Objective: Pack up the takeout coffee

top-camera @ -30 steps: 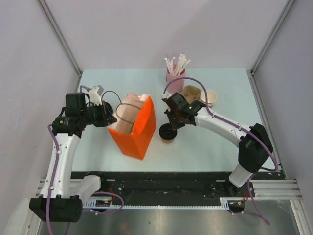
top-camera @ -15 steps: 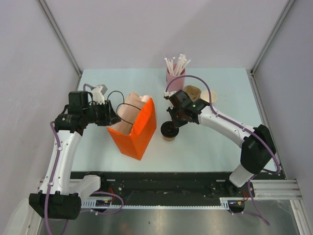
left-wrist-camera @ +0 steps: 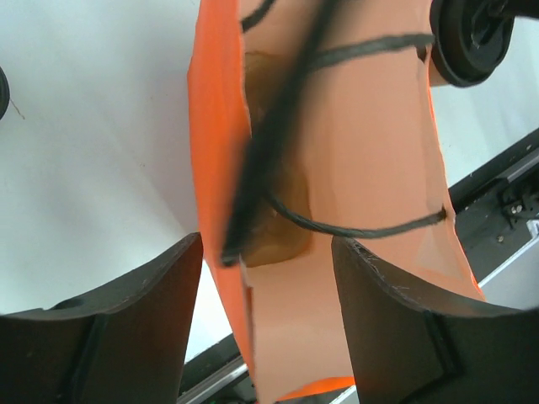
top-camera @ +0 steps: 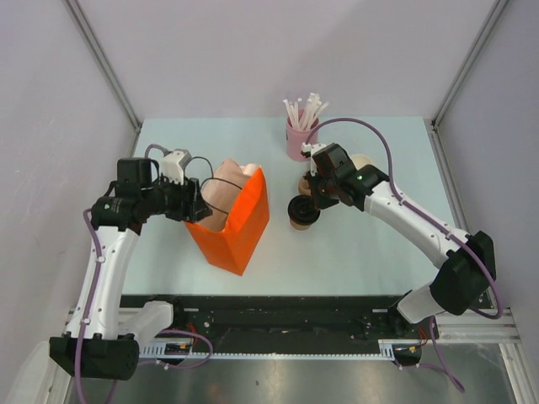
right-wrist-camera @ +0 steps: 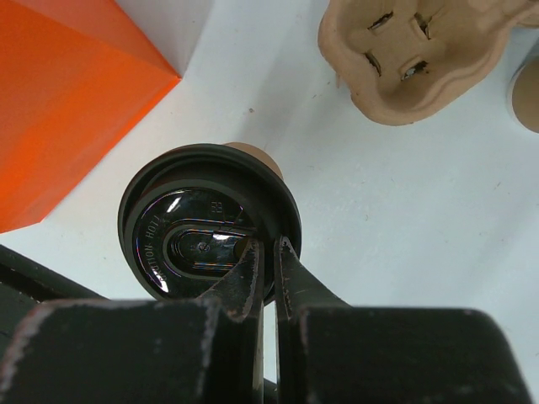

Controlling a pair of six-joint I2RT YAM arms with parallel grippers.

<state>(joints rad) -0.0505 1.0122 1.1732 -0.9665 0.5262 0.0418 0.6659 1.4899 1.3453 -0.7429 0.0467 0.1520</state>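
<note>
The takeout coffee (top-camera: 301,210) is a small brown paper cup with a black lid (right-wrist-camera: 206,231), just right of the orange paper bag (top-camera: 240,223). My right gripper (right-wrist-camera: 269,244) is shut on the lid's rim, one finger inside the rim and one outside. The bag stands open, showing its pale inside (left-wrist-camera: 362,168) and black cord handles. At the bag's left rim my left gripper (left-wrist-camera: 268,248) is open, and the bag's orange side wall runs up between its fingers (left-wrist-camera: 396,311). The lid (left-wrist-camera: 472,42) also shows past the bag's far edge.
A brown moulded-pulp cup carrier (right-wrist-camera: 421,59) lies behind the coffee. Stacked paper cups (top-camera: 364,162) stand next to it, partly hidden by my right arm. A pink cup of white straws (top-camera: 300,139) stands at the back. The table's front rail runs under the bag.
My left gripper has opened at the bag's rim. My right gripper has carried the coffee a little to the right and back, away from the bag's front corner.
</note>
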